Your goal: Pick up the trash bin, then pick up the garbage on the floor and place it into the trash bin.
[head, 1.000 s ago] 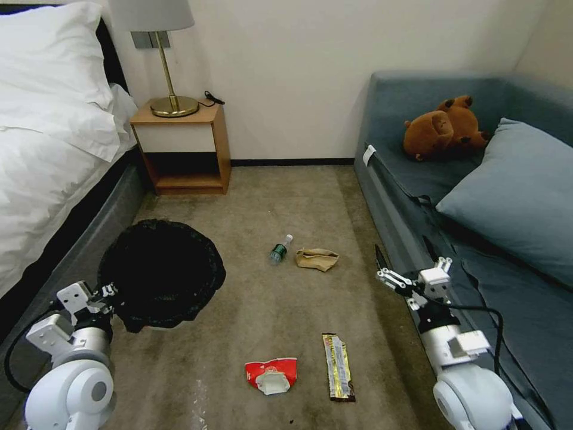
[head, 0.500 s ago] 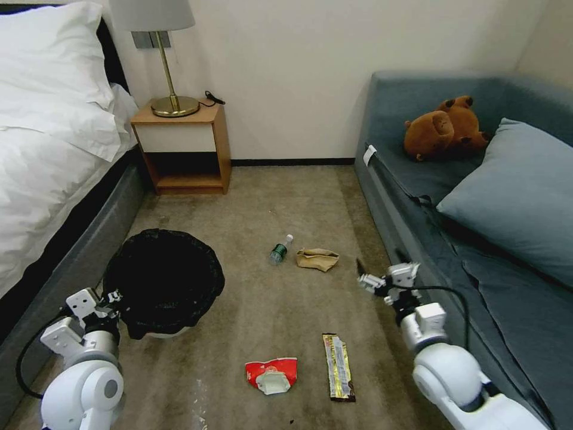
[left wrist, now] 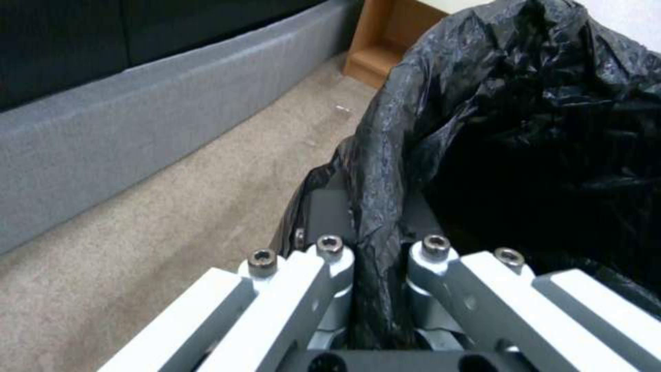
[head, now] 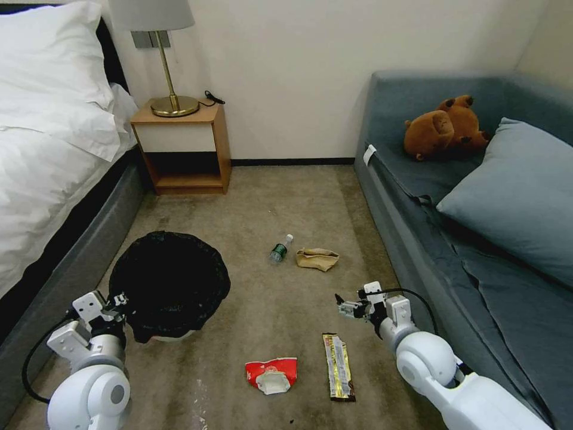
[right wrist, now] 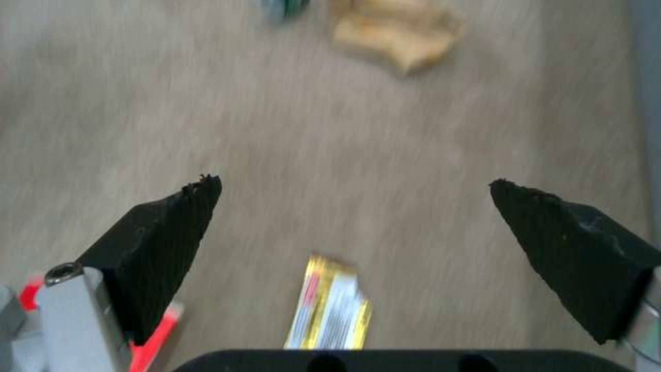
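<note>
Bedroom: bed, nightstand, lamp, sofa.

Carpeted floor between bed and sofa.

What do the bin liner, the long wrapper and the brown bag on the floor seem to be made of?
The bin liner looks like thin glossy black plastic film: it crinkles and catches light. The long wrapper seems to be shiny foil or plastic, with yellow print and a flat, torn shape. The brown bag looks like matte paper, crumpled with soft creases.
</note>
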Motion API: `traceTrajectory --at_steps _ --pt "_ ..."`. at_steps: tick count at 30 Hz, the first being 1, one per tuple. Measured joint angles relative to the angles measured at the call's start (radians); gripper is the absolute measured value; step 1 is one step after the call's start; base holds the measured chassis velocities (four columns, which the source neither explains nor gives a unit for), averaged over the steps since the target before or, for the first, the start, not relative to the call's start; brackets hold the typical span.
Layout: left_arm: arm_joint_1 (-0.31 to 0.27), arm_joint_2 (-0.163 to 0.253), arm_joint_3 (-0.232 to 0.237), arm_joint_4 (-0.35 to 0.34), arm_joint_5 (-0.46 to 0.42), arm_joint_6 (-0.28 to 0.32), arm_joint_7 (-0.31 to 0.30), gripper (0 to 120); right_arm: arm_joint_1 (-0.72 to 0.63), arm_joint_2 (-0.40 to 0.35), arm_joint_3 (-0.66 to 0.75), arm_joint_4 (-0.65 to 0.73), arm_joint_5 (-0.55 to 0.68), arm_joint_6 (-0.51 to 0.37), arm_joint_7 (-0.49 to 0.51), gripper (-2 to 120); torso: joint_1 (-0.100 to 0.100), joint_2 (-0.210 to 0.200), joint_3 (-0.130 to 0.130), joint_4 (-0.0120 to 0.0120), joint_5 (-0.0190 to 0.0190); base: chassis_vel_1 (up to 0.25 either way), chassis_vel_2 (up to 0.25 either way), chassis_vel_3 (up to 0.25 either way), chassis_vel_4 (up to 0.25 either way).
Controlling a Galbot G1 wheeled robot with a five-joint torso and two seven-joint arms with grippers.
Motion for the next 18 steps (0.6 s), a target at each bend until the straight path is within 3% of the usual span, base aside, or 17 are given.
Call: traceTrajectory --at_steps 4,8,18 --pt "0.004 -0.005 0.002 0.000 0.002 -0.005 0.000 4 -0.013 0.009 -0.009 -0.003 0.016 -0.093 -0.016 100 0.000 0.000 0.000 0.0000 0.0000 0.000 0.000 0.000 0.000" --pt "0.011 -0.010 0.008 0.000 0.008 -0.011 0.001 4 -0.027 0.023 -0.021 -0.018 0.010 -0.128 -0.033 100 0.000 0.000 0.000 -0.0002 0.0000 0.000 0.000 0.000 0.000" --pt "0.021 -0.013 0.013 0.000 -0.001 -0.020 0.008 4 -0.019 0.110 -0.052 -0.134 -0.056 -0.128 -0.054 100 0.000 0.000 0.000 -0.0001 0.0000 0.000 0.000 0.000 0.000"
